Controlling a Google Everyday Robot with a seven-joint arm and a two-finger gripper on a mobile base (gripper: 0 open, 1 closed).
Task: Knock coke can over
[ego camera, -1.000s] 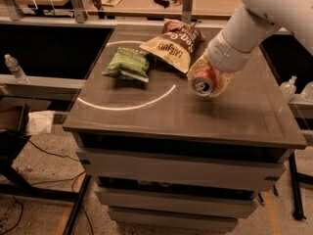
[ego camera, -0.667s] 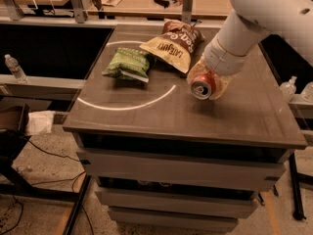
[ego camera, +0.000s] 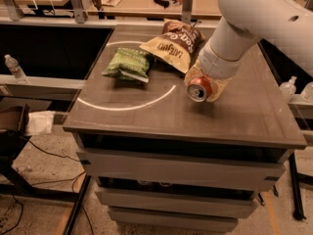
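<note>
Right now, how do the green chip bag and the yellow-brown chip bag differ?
The green chip bag looks smaller; the yellow-brown chip bag looks larger. The green chip bag lies to the left, apart from the gripper; the yellow-brown chip bag lies farther back, close beside it. The gripper is at the tilted coke can. Both bags lie on the table.

Coke can (ego camera: 199,88), just right of frame centre, over the dark bench (ego camera: 146,116). The small red can is tipped well off the vertical, and its silver top with pull tab faces the lower left of the frame. Its red body runs up and back into the gripper (ego camera: 207,82), which sits directly at the can. Whether the can's side rests on the bench cannot be told.
</note>
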